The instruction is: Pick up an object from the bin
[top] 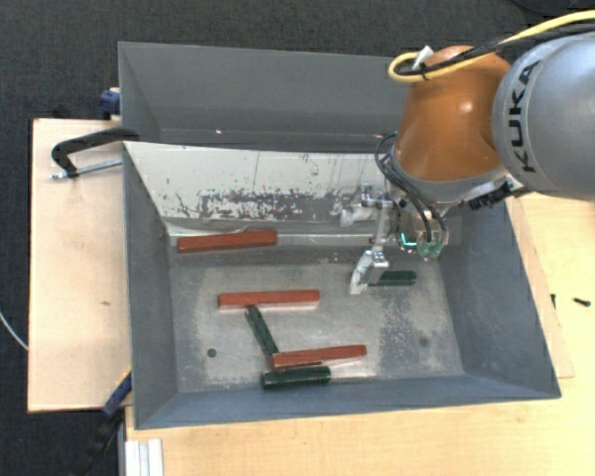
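- Camera view from above: the arm comes in from the right, and its orange cover (446, 117) hangs over the back right part of the grey metal bin (496, 305).
- The gripper (369, 271) is down low by the bin floor, right of centre and not far from the back wall.
- Just to its right lies a short dark green bar (395, 278), flat on the floor and running left to right. Its left end is at the gripper's tip, touching or just short of it, I cannot tell which.
- Jaws spread or pressed together? I cannot tell from this angle, nor whether the bar sits between them.
- Over on the left, along the back wall, lies a long flat red-brown bar (226, 240).
- Mid-floor there is a second red-brown bar (268, 299), well apart from the gripper.
- Below it a thin dark green stick (261, 331) runs diagonally toward the front, its lower end meeting a third red-brown bar (319, 355).
- Hard against the front wall, just beside that third bar, rests a dark green rod (296, 376).
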`<state>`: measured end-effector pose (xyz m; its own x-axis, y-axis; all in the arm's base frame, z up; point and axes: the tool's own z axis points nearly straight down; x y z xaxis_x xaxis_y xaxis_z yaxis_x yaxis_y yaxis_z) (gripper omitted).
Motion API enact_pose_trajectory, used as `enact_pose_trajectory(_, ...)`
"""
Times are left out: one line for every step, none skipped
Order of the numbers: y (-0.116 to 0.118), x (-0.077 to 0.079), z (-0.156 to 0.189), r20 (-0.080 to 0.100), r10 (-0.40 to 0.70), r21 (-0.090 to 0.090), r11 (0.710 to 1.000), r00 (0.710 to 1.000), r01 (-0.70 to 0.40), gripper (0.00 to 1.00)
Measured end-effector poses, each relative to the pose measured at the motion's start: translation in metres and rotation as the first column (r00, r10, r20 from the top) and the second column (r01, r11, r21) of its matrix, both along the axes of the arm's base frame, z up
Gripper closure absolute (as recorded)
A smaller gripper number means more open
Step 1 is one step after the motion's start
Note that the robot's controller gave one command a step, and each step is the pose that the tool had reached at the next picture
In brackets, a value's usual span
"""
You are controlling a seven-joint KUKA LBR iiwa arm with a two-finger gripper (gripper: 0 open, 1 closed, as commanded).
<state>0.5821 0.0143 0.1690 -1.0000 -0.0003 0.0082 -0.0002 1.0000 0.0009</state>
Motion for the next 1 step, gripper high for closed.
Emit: enact_pose_trajectory(0.0000,0.0017,0.0049,0.009,-0.001,0.000,1.000,1.000,0.001,0.00)
